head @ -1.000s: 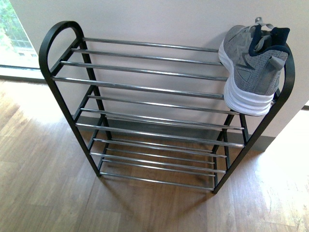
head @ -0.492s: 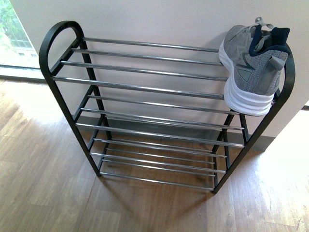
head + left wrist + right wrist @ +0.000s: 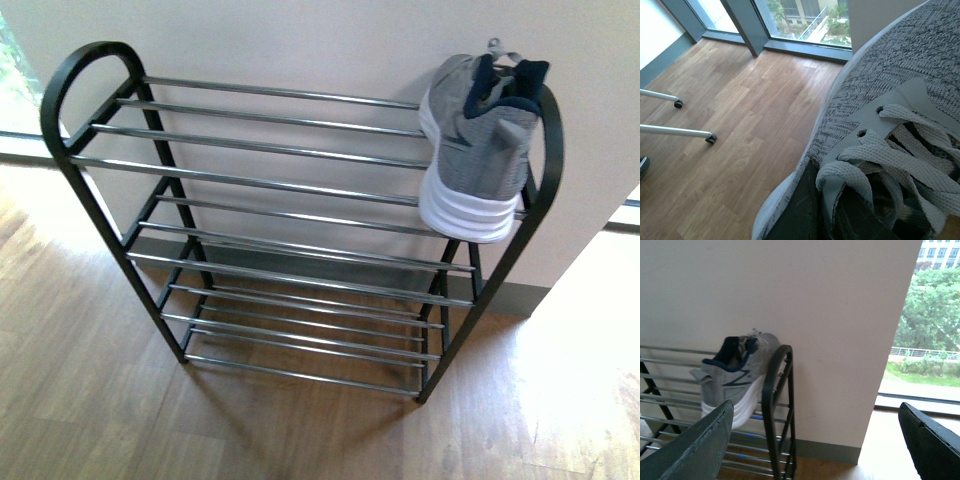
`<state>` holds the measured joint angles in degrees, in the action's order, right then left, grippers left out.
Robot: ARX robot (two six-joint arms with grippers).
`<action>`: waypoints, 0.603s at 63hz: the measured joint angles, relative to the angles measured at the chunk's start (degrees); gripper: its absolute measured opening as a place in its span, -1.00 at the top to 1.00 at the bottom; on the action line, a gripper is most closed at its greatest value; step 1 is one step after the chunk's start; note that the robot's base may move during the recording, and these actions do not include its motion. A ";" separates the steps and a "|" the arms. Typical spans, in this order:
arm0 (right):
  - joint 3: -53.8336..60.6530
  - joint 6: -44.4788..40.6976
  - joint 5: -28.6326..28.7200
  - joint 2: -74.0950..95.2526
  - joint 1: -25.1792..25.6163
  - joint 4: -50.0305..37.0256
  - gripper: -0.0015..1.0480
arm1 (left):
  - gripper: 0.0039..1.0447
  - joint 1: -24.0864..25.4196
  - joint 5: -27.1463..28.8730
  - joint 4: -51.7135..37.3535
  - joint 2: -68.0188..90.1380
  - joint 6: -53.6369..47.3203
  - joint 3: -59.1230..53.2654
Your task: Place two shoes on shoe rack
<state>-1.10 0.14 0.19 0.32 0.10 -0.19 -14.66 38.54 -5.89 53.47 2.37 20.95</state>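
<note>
One sneaker (image 3: pixel 470 150) | shoe rack (image 3: pixel 100 48) top tier, right edge | heel overhanging

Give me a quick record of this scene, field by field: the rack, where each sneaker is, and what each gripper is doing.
shoe rack: on the wooden floor, against the wall
sneaker on rack: top shelf, right end, beside the frame loop
second sneaker: fills the left wrist view, above the floor
left gripper: appears shut on second sneaker
right gripper: open, empty, facing the rack's end
</note>
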 joint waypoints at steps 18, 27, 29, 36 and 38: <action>0.00 0.02 -0.37 -0.04 -0.09 0.11 -0.82 | 0.98 -0.59 -15.19 -7.28 12.57 21.38 8.90; 0.00 0.02 -0.28 -0.04 -0.09 0.11 -0.82 | 0.98 -0.96 -20.28 -4.66 24.98 31.36 19.15; 0.00 0.02 -0.28 -0.04 -0.09 0.11 -0.82 | 0.98 -1.11 -21.16 -3.50 27.76 33.77 21.46; 0.00 0.02 -0.28 -0.04 -0.09 0.11 -0.82 | 0.98 -3.26 -23.39 1.73 37.88 39.45 31.08; 0.00 0.02 -0.28 -0.04 -0.09 0.11 -0.82 | 0.98 -3.96 -24.57 3.98 40.11 40.63 33.66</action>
<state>-1.10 0.16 -0.10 0.27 0.01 -0.08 -18.61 13.98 -1.91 93.58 43.00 54.61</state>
